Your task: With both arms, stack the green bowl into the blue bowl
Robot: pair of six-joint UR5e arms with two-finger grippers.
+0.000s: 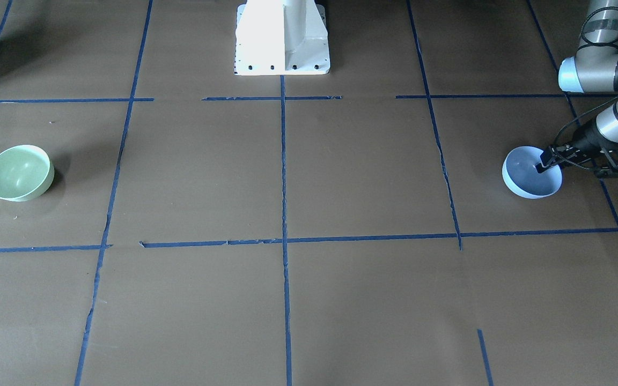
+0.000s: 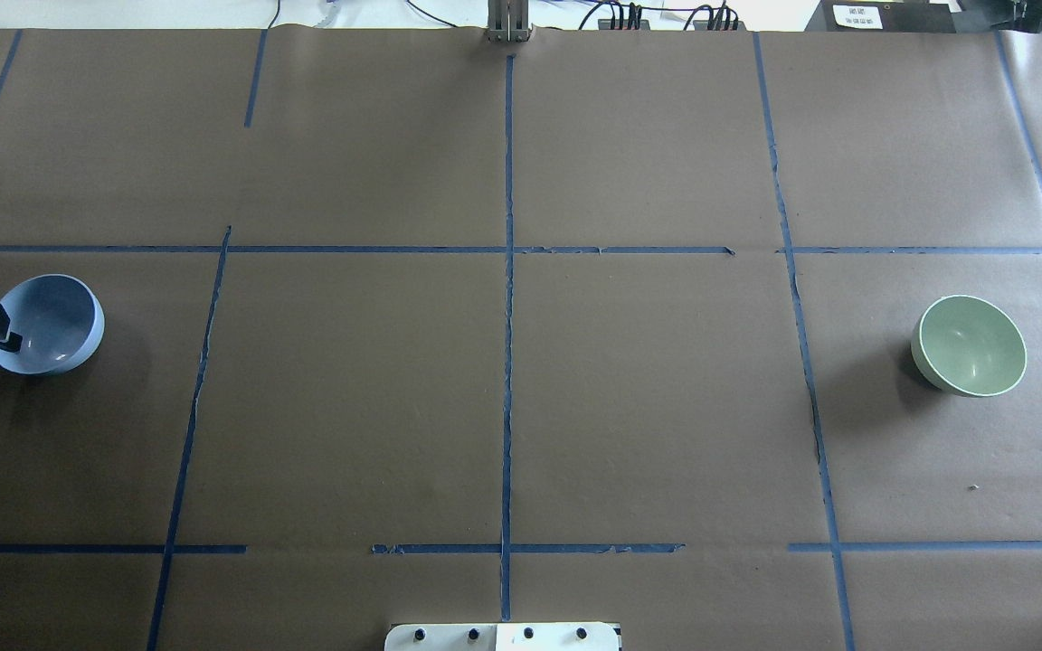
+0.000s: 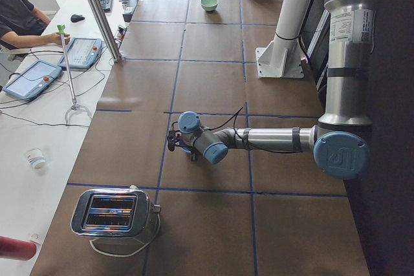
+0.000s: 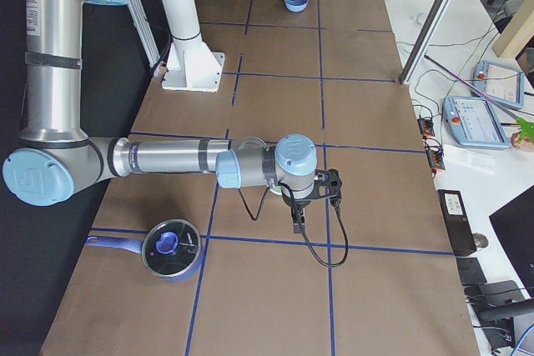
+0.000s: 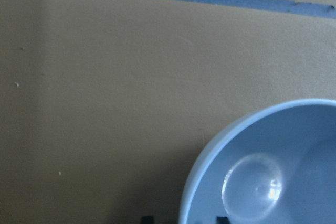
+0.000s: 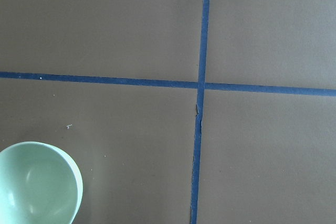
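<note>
Green bowl (image 2: 970,345): upright, mouth up, alone on the right side of the table (image 2: 648,407), with nothing touching it; almost the whole table lies between it and the blue bowl
Blue bowl (image 1: 531,172): upright far over on the left side, with the left gripper (image 1: 542,165) at its outer rim
Feel of them: from here both look hard, glossy and thin-walled; I'd guess light, stiff and slick, quick to skate or tip on the paper if pushed from one side, and liable to chip if dropped
Where to hold: the rim is the only real purchase, so one finger inside the wall and one outside, seated well down so the smooth wall can't squirt out
Nesting: the two bowls are the same size, so I'd expect the green bowl to sit only partway in; it should come down level and centred
Left gripper: jaws parted and straddling the blue bowl's rim, one finger dipped inside, the other outside; the wrist view shows a gap on each side of the wall, so I'd say it grips nothing yet
Right gripper (image 4: 299,221): hangs pointing down; it shows only from the table's end, open, though I cannot tell how far, and holding nothing
Right wrist view: catches the green bowl only in its lower-left corner, so the right gripper is near that bowl, not over it
Around: white pedestal (image 1: 282,37) at the robot's side, a toaster (image 3: 113,214) at the left end, a lidded pot (image 4: 171,249) at the right end
</note>
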